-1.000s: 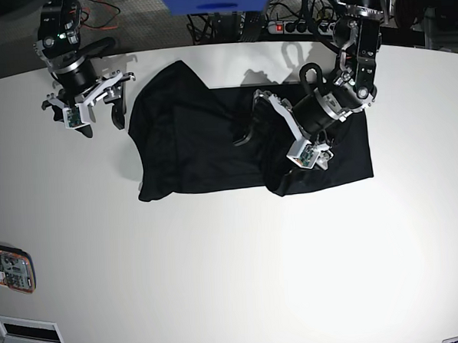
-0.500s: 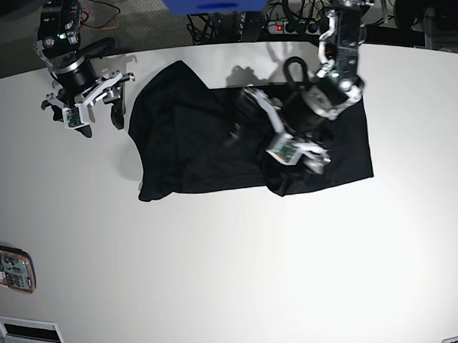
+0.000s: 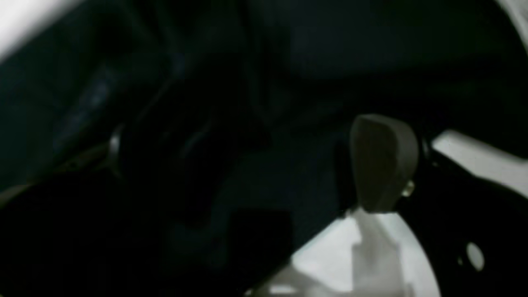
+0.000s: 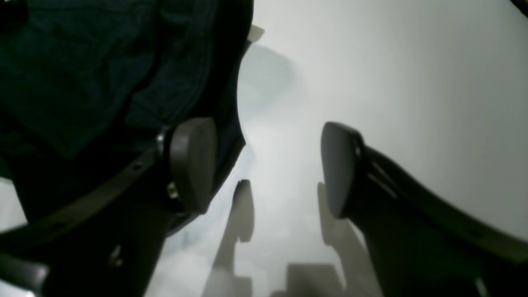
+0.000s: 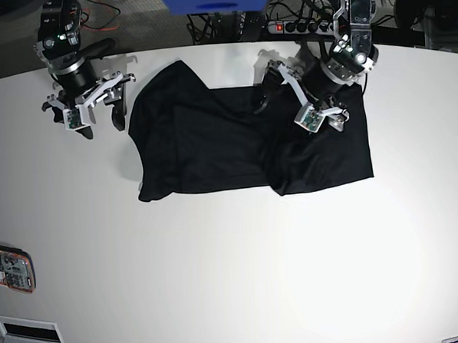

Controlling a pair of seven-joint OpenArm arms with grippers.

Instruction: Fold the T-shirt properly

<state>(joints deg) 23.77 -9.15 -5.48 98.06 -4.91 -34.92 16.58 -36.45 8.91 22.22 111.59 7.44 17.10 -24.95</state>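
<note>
White bench; shirt rumpled; left pincer spread, empty; right pincer spread, empty; regrasp may bunch layers

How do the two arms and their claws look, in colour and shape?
Both arms are black with silver-grey rings at the joints. Each wrist carries a white bracket holding a small green board. The left claw and the right claw have dark, curved fingers. In the wrist views the finger pads are grey-brown, rounded ovals on black stems, fixed by a small brass-coloured screw. A black cable loops beside the left arm.
</note>
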